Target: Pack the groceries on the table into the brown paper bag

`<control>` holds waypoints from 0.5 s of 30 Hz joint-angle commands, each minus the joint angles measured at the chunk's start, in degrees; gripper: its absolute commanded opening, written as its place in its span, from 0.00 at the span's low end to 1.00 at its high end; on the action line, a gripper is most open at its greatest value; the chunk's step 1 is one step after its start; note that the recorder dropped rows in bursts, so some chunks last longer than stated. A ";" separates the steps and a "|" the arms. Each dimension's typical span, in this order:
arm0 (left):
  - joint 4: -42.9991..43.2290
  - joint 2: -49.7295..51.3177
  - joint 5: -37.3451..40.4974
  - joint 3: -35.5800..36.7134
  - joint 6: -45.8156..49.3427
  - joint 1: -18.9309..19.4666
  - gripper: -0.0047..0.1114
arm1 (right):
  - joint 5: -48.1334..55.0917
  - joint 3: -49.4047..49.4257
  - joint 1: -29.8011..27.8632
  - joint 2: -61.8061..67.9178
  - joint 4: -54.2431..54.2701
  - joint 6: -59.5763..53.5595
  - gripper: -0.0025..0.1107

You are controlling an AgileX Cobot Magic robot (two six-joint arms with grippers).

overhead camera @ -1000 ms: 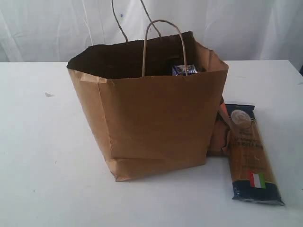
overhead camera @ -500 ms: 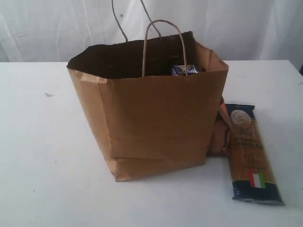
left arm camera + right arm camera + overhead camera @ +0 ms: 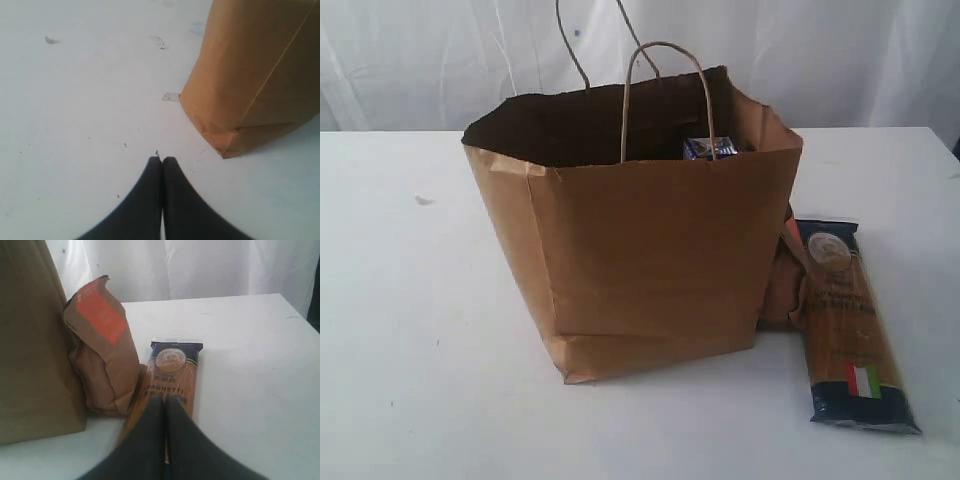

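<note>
The brown paper bag (image 3: pixel 640 250) stands upright mid-table with its mouth open; a small blue-white carton (image 3: pixel 708 148) peeks out inside. A spaghetti pack (image 3: pixel 850 325) lies flat on the table (image 3: pixel 410 330) to the bag's right. Between them leans a brown pouch with an orange label (image 3: pixel 102 352). Neither arm shows in the exterior view. My left gripper (image 3: pixel 162 160) is shut and empty over bare table, near a bottom corner of the bag (image 3: pixel 250 80). My right gripper (image 3: pixel 165 401) is shut and empty, just above the spaghetti pack (image 3: pixel 172 372).
A white curtain (image 3: pixel 820 60) hangs behind the table. The bag's twisted cord handles (image 3: pixel 665 60) stick up above its rim. A small scrap (image 3: pixel 423 200) lies on the tabletop at the far left.
</note>
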 commanded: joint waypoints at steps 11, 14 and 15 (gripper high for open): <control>0.17 -12.53 -21.25 20.24 2.78 10.31 0.04 | -0.23 0.28 -0.24 -0.31 0.00 -0.29 0.02; -0.25 -15.18 -23.84 24.02 2.78 10.31 0.04 | -0.23 0.28 -0.24 -0.31 0.00 -0.29 0.02; -0.25 -15.82 -24.65 24.99 2.78 10.31 0.04 | -0.23 0.28 -0.24 -0.31 0.00 -0.29 0.02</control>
